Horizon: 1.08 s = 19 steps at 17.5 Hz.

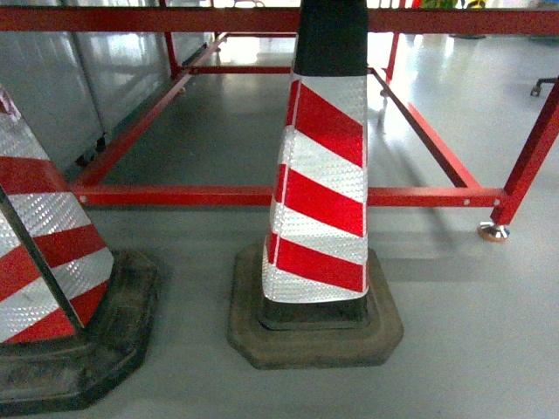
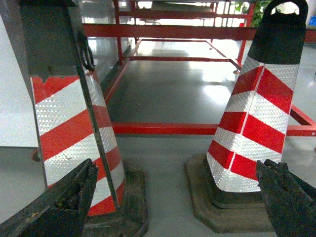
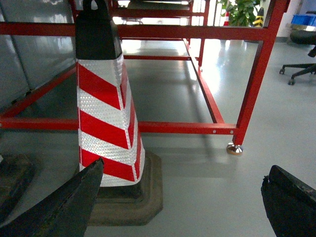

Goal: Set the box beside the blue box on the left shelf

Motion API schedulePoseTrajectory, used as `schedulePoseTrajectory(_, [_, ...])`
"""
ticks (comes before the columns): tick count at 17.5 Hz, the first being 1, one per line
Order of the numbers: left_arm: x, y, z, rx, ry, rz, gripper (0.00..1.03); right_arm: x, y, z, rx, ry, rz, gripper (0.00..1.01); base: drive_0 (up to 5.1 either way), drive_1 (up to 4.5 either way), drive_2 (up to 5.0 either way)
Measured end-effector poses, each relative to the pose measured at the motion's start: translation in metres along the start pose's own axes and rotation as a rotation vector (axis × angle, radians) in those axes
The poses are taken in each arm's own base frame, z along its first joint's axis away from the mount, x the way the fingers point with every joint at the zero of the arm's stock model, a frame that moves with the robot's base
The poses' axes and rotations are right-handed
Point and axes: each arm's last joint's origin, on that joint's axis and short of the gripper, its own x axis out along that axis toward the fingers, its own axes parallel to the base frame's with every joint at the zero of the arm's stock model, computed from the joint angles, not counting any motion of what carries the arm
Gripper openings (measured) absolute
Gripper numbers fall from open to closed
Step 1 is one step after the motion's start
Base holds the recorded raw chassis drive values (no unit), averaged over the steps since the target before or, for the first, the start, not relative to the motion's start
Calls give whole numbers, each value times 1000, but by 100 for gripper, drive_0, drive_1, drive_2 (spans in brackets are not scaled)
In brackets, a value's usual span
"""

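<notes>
Neither the box nor the left shelf in any view, so no telling which way the box lies, how its long axis runs, which arm is nearer, or how it looks. Left end effector (image 2: pixel 173 197) spread wide and empty; right end effector (image 3: pixel 182 202) likewise. Ahead: two striped cones, near cone (image 1: pixel 319 188) and left cone (image 1: pixel 44 244), before a red frame (image 1: pixel 262 195) on grey floor (image 1: pixel 472 349).

Two red-and-white striped cones (image 1: pixel 319 201) (image 1: pixel 48 262) are seen on a grey floor (image 1: pixel 472 332), set before a red tube frame (image 1: pixel 262 195).
</notes>
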Motion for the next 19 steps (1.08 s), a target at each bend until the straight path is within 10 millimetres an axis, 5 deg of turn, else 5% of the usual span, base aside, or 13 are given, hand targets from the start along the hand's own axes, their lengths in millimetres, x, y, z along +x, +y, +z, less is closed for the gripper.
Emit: schedulePoseTrajectory(19, [0,0,0,0,1,0,98,0,0,0,-4,2,1,98,0,0,0])
